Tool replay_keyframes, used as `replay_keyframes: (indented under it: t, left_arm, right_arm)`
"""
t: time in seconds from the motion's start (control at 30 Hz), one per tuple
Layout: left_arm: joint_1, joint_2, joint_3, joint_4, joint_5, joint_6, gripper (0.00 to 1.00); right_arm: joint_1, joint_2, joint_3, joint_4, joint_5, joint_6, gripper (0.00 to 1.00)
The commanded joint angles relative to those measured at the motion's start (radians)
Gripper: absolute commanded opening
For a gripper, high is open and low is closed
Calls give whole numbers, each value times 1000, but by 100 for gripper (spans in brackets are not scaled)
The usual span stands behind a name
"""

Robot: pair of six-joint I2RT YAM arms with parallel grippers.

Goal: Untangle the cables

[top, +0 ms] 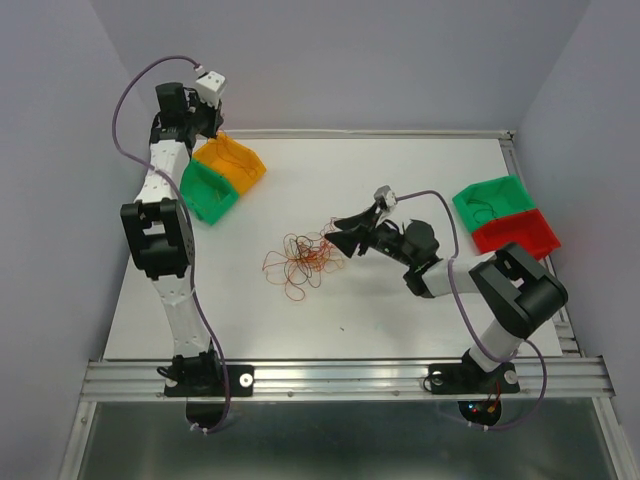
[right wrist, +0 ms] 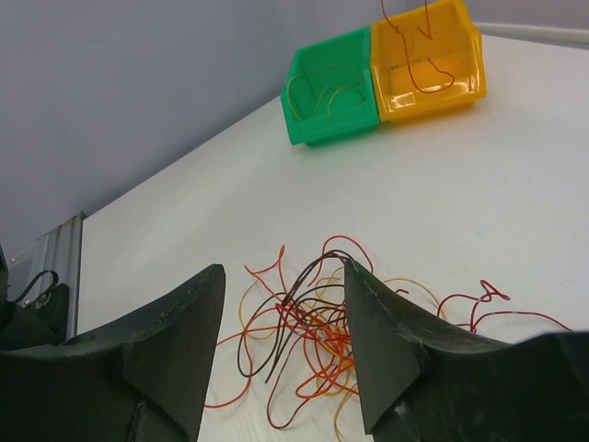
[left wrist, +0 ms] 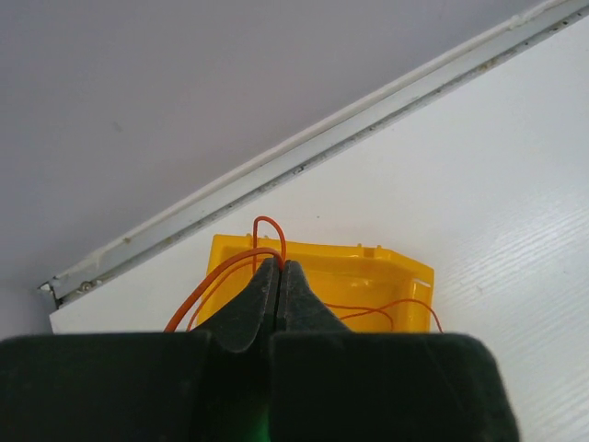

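A tangle of cables [top: 303, 260] in orange, red, yellow and dark brown lies mid-table, also seen as the tangle [right wrist: 317, 336] in the right wrist view. My right gripper [top: 343, 232] is open just right of it and well above the table. My left gripper [top: 212, 128] is high at the back left above the yellow bin [top: 232, 163]. The left gripper [left wrist: 279, 264] is shut on an orange cable [left wrist: 269, 230] that hangs down into the yellow bin [left wrist: 405, 276].
A green bin [top: 208, 192] with yellowish cables adjoins the yellow one, both visible in the right wrist view as green bin [right wrist: 331, 92] and yellow bin [right wrist: 428, 60]. A second green bin [top: 492, 200] and a red bin [top: 516, 233] sit at the right edge.
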Motion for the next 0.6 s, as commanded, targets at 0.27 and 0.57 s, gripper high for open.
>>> replay_keyframes:
  t: [0.27, 0.57]
  left_arm:
    - [9, 94, 167, -130, -171, 192, 0]
    - [-29, 97, 75, -141, -256, 301, 0]
  right_arm:
    - [7, -42, -24, 59, 15, -26, 59]
    - [7, -51, -38, 59, 16, -23, 59]
